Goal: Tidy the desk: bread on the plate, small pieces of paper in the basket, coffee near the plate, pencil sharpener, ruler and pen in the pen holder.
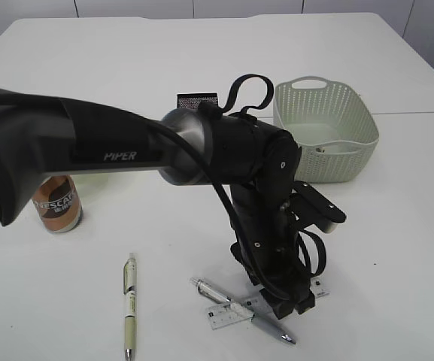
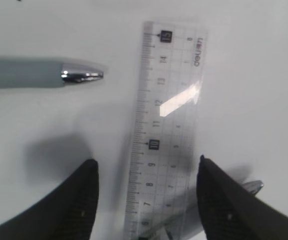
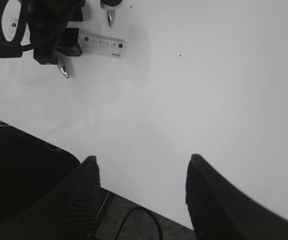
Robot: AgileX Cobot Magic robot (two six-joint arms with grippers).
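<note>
White bench is carrying: basket upper right of frame, pen holder peeking centre, coffee sitting left, three pens and ruler lying at bottom.

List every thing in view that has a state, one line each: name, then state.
ruler: flat on the desk, between the left gripper's open jaws, not gripped
left gripper: open, down over the ruler
right gripper: open, empty, above bare desk
silver pen: lying across the ruler
green pen: lying flat, apart
grey pen: lying flat, beside the ruler
coffee: upright
basket: upright, contents unclear
pen holder: mostly hidden behind the arm
</note>
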